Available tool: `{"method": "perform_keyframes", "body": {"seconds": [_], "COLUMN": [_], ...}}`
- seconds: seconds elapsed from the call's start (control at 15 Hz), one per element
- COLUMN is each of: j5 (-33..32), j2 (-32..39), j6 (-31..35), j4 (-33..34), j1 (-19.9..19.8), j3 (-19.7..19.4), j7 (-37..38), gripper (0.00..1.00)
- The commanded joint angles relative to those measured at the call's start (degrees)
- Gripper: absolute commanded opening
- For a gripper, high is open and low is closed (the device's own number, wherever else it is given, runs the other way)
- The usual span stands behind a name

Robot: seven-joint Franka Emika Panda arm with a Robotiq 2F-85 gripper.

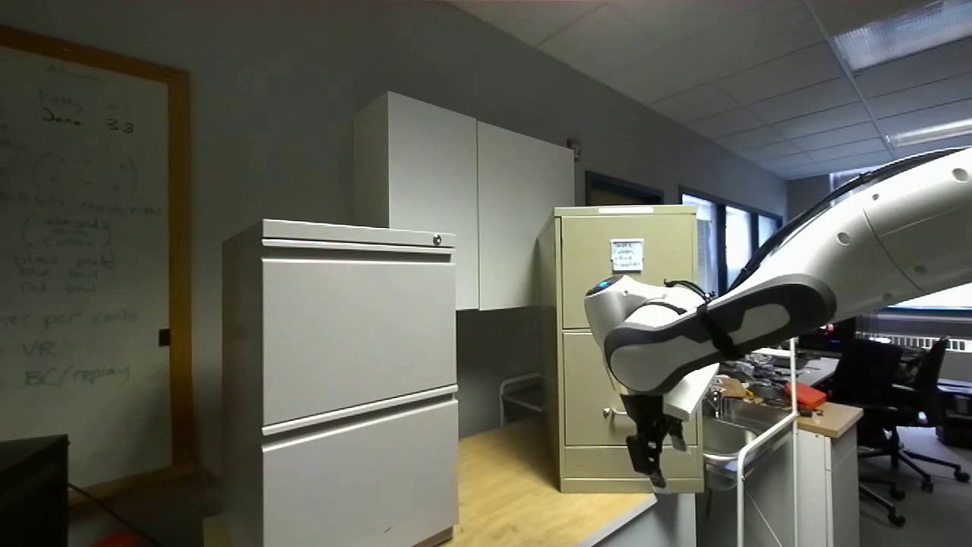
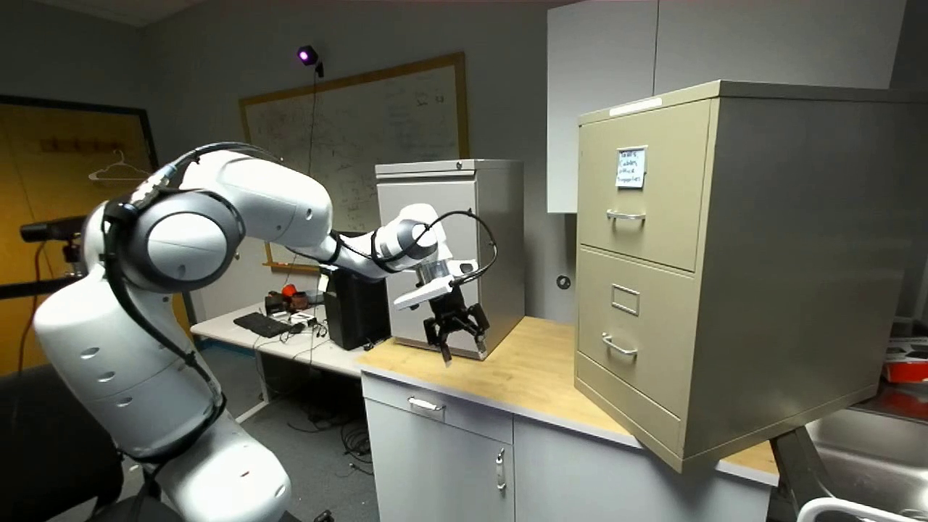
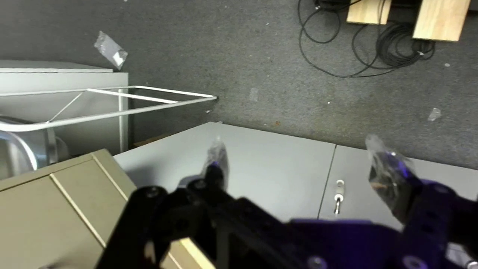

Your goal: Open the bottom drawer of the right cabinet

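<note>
The right cabinet (image 2: 797, 254) is tall, narrow and tan, with a white paper sheet (image 2: 631, 168) on its upper drawer. It stands on the counter; it also shows in an exterior view (image 1: 592, 465). Its bottom drawer (image 2: 660, 348) looks flush and shut, with a small metal handle (image 2: 620, 346); part of it shows in an exterior view (image 1: 583, 387) and in the wrist view (image 3: 33, 220). My gripper (image 2: 465, 355) points down, open and empty, apart from the drawer; it hides part of the drawer's front in an exterior view (image 1: 668, 462). It also shows in the wrist view (image 3: 296, 145).
A wide pale grey cabinet (image 1: 357, 342) stands across the wooden countertop (image 2: 536, 355). Counter doors with a handle (image 3: 339, 194) lie below my gripper. White cupboards (image 1: 433, 175) hang on the wall. A sink (image 1: 729, 439) and a white metal frame (image 3: 168, 102) are beside the tan cabinet.
</note>
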Motion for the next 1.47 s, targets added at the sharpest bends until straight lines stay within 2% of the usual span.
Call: {"method": "perform_keyframes", "body": {"seconds": [0.0,0.2,0.73,1.07,1.4], "j5": [-5.1,-7.2,-5.4,-3.0,1.1], "j2": [8.6,15.4,30.9,40.0,46.8], "j6": [-0.2,2.7,10.5,10.0,8.4], "j4": [10.4,18.1,36.4,47.8,54.6], "j1": [-0.9,-1.4,-3.8,-6.1,-8.8], "j3": [-1.0,-2.9,-6.5,-7.4,-7.3], "j7": [-2.0,-6.0,-17.9,-24.5,-28.6], "gripper": [1.0,1.0,1.0,1.0,1.0]}}
